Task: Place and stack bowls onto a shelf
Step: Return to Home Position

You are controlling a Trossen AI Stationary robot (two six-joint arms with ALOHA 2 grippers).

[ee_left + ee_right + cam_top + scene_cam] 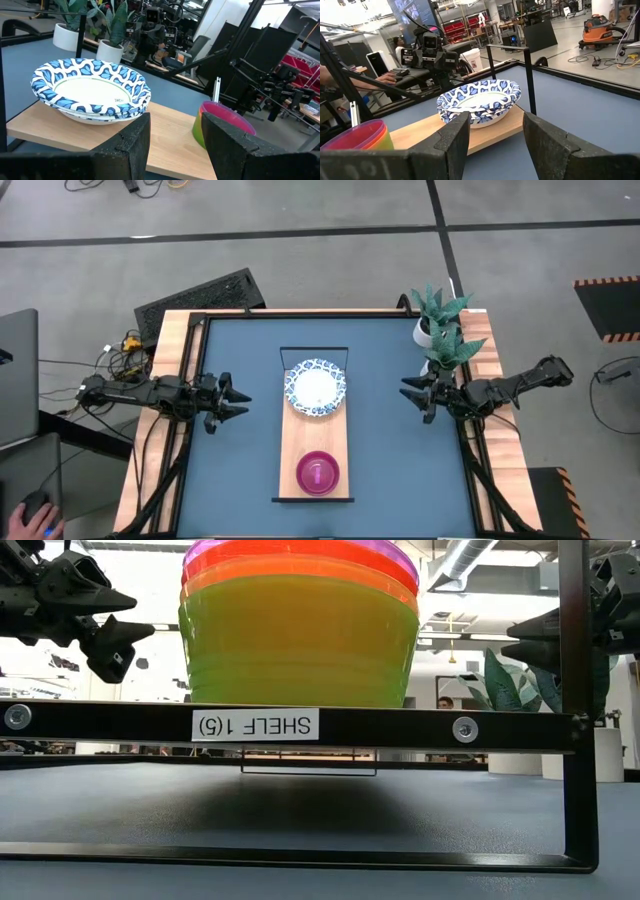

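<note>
Translucent glossy plastic bowls point(300, 640), a smooth pale-wood shelf point(315, 440) with black metal frame point(120, 725), matt blue tabletop point(230, 450)

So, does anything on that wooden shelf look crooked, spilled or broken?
Nothing stands out. The two shallow white dishes with blue patterned rims sit nested at one end of the light-wood shelf, the stack of translucent coloured plastic bowls upright at the other. The left gripper and right gripper hover open at either side.

Two blue-patterned white dishes point(90, 92), stacked in one pile. Four translucent bowls point(300, 635), nested in one stack with purple on top. One light-wood shelf point(316, 436). Two potted plants point(440, 312). Two robot arms point(150, 392).
</note>
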